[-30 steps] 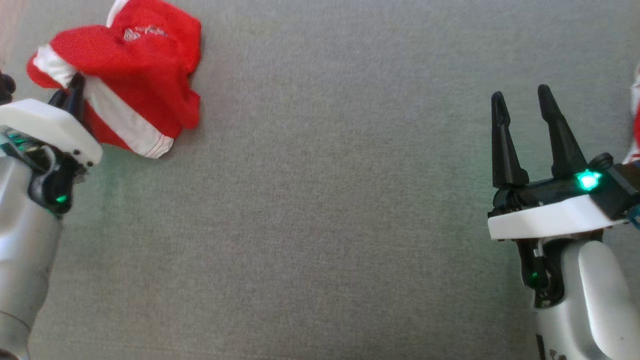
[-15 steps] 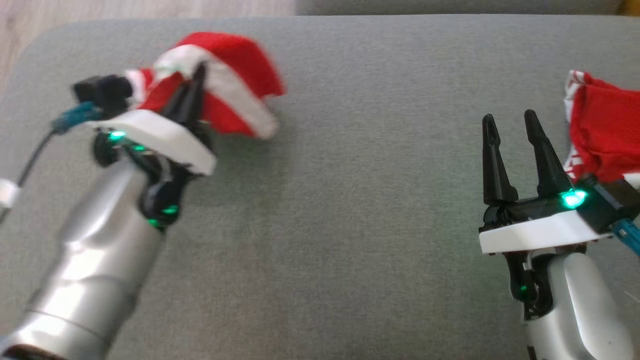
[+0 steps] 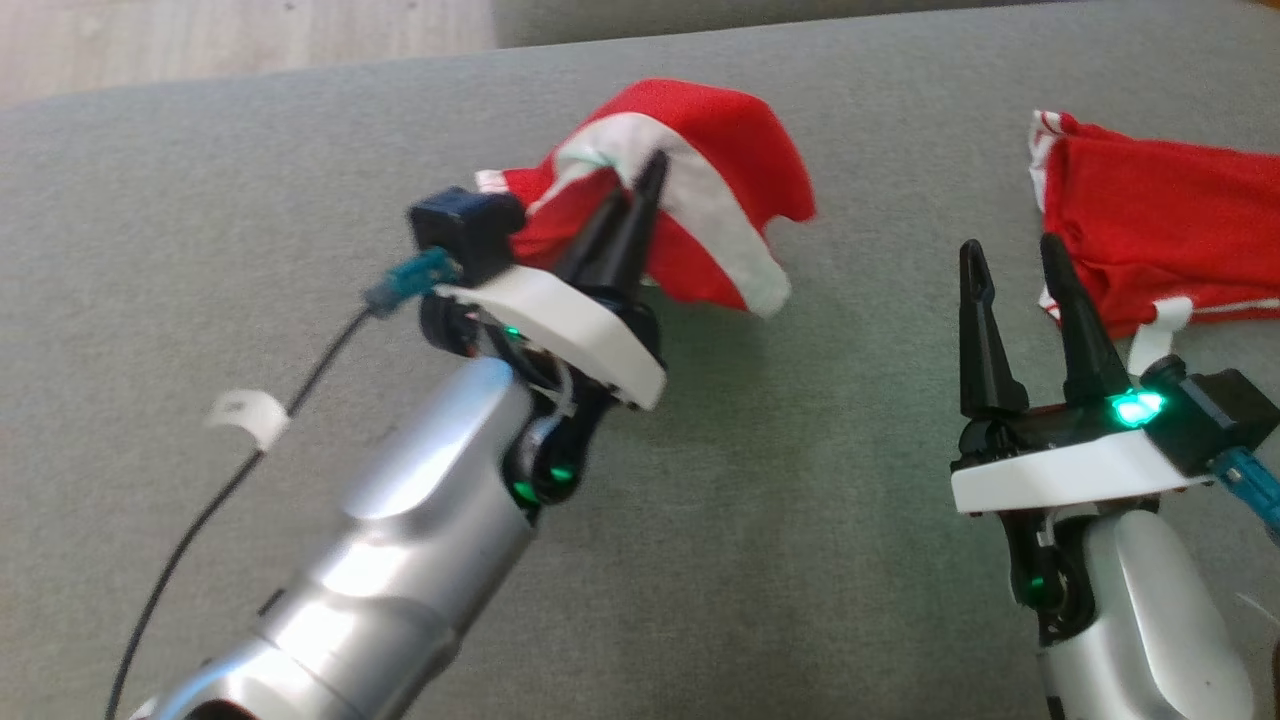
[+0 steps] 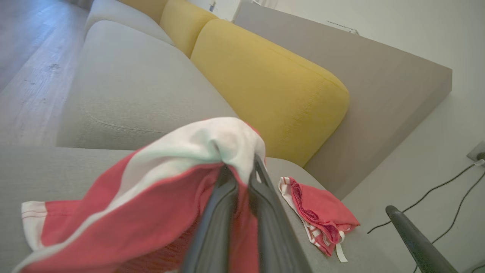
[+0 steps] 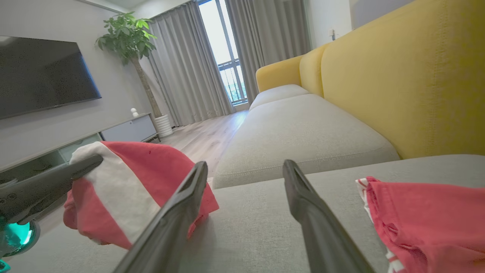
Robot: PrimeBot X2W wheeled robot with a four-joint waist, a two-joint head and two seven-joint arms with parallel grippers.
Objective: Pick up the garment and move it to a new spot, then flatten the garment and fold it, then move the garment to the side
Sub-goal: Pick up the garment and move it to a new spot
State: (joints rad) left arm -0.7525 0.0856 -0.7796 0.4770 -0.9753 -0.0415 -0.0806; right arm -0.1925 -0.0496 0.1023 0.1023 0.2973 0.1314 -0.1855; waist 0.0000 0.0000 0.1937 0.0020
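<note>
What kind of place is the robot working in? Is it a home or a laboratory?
Most likely a living room in a home: a grey sofa with yellow back cushions, a large television, and a potted plant beside long curtains.

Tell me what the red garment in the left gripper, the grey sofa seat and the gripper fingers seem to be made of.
Red garment: soft, matte knit or jersey, likely; it droops limply from the left gripper. Sofa seat: matte grey woven upholstery, fine weave visible. Gripper fingers: probably hard black plastic, smooth with a faint sheen.
</note>
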